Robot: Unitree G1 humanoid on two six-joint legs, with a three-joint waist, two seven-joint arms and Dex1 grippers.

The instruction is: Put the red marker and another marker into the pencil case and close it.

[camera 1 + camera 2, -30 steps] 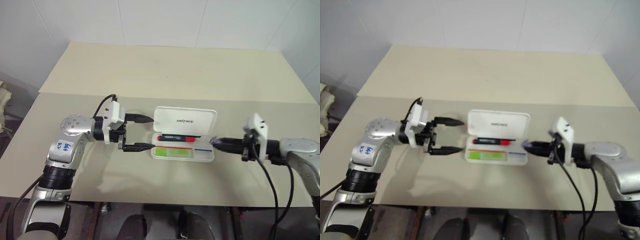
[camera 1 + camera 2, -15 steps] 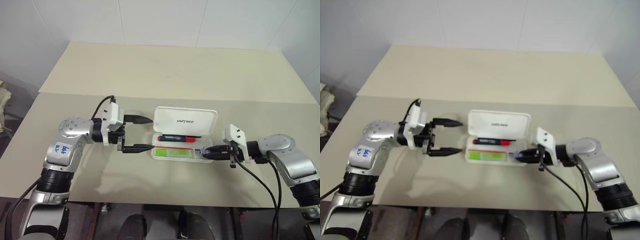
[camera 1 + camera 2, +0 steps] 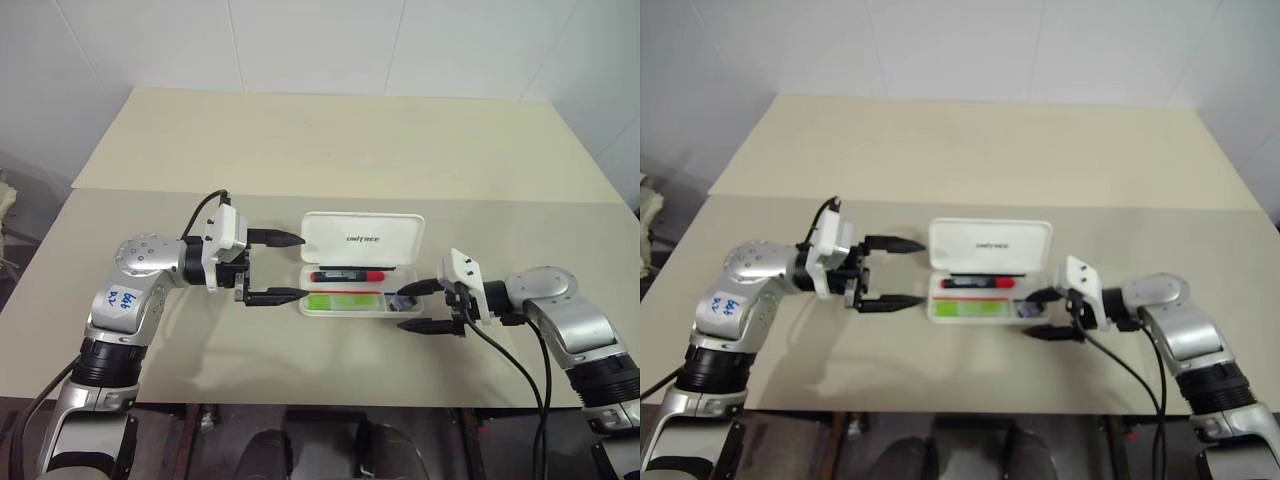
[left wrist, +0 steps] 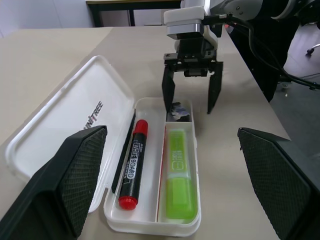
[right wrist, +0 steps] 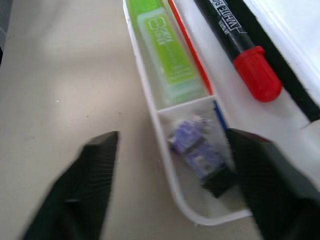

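On the table, the pencil case [image 3: 362, 266] looked light, rigid and slick, best pushed at its raised lid edge; left gripper [image 3: 286, 266] and right gripper [image 3: 417, 307] both stood open, empty.

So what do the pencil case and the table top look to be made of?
The pencil case looks like smooth, slightly glossy white moulded plastic: thin raised rim, rounded corners, printed lettering on the lid. The table looks like a matt beige laminate or painted board, uniform with no grain showing; which of the two is unclear.
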